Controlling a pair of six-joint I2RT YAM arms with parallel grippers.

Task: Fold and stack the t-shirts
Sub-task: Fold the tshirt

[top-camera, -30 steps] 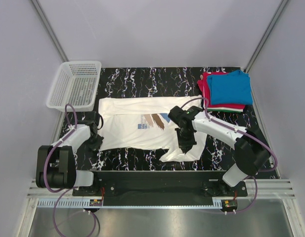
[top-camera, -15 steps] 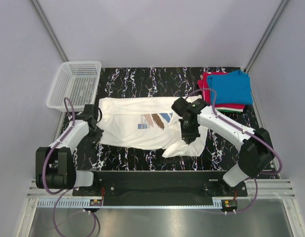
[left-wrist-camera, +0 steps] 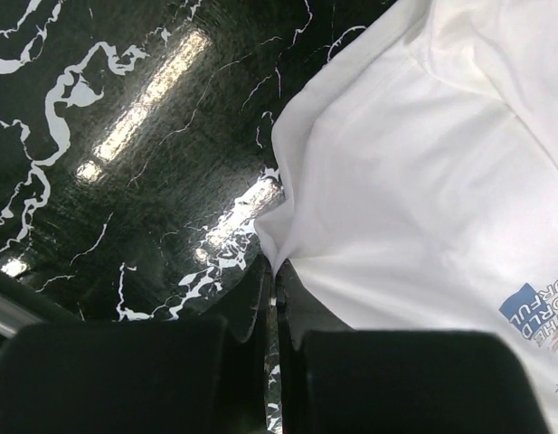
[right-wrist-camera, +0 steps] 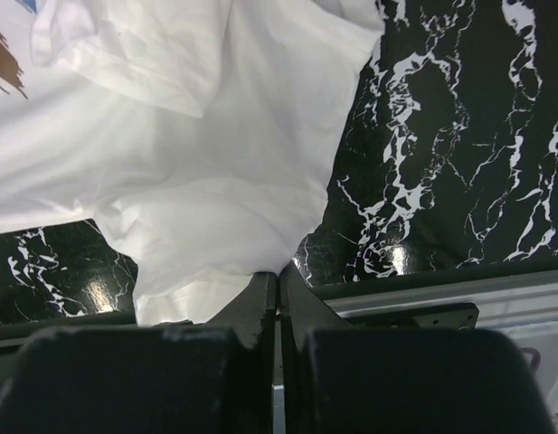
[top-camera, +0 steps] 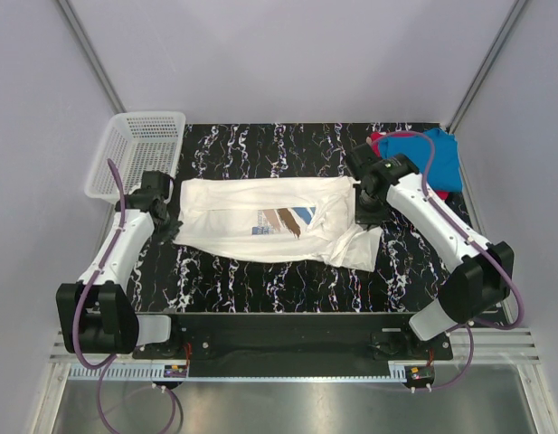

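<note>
White t-shirt (top-camera: 251, 231) pinched at both ends, mid-fold, on the marbled table (top-camera: 260, 145).

At the far left corner a mesh basket (top-camera: 138, 154) is seen. The left gripper (left-wrist-camera: 271, 276) is closed tight on the shirt's left edge, a small peak of cloth being nipped between its tips. The shirt is spread across the middle of the table, print upward, with its right part bunched over itself. The right gripper (right-wrist-camera: 279, 278) is likewise clamped on a fold of that bunched part. In the far right corner the folded blue and red t-shirts (top-camera: 439, 158) are stacked. For a clean fold, both pinches are best carried at one height and pace. The cloth should be drawn taut between them so that the bunching is smoothed, and the edge laid straight before release.
</note>
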